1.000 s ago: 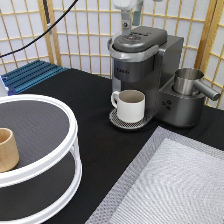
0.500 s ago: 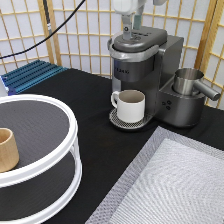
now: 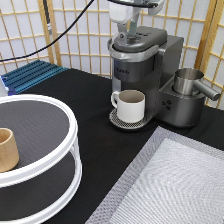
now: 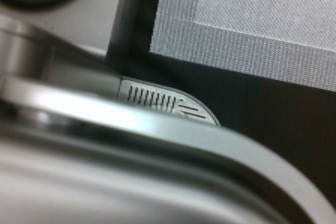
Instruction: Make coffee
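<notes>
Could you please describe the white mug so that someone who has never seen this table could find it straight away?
Start at the grey coffee machine toward the exterior view's top, where the gripper hangs over its lid. The white mug stands upright on the round drip tray beneath its spout. Unlike the tan wooden cup on the white tiered stand or the steel pitcher, it is white with a handle.

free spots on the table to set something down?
Bare black cloth between turntable and coffee machine; grey mat at the exterior view's bottom right. Crowded: mug under the machine, gripper over its lid, steel pitcher beside.
</notes>
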{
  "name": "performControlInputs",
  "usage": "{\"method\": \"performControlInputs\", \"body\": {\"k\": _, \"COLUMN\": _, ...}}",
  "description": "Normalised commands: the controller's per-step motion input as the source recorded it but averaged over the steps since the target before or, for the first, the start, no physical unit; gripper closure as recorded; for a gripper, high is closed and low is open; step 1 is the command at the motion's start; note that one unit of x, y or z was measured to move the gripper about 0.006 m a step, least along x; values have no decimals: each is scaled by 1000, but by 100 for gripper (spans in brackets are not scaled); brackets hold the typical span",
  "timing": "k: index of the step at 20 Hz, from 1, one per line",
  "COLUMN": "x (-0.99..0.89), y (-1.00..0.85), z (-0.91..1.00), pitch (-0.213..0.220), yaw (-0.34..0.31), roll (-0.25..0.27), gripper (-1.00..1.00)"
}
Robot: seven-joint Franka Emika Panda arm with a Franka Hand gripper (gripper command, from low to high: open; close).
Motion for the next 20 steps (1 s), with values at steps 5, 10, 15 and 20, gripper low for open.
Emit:
{"method": "performControlInputs", "body": {"k": 5, "x": -357, "y": -181, "z": -169, "pitch": -130, "yaw": 85, "roll": 2, "gripper": -100}}
{"method": "performControlInputs", "body": {"k": 10, "x": -126, "y": -400, "z": -151, "pitch": -99, "yaw": 42, "roll": 45, "gripper": -100}}
{"method": "performControlInputs", "body": {"k": 15, "x": -138, "y": -358, "z": -169, "pitch": -73, "yaw": 13, "roll": 52, "gripper": -100}}
{"method": "performControlInputs", "body": {"k": 20, "x": -373, "y": -28, "z": -737, "pitch": -72, "yaw": 43, "roll": 7, "gripper": -100}}
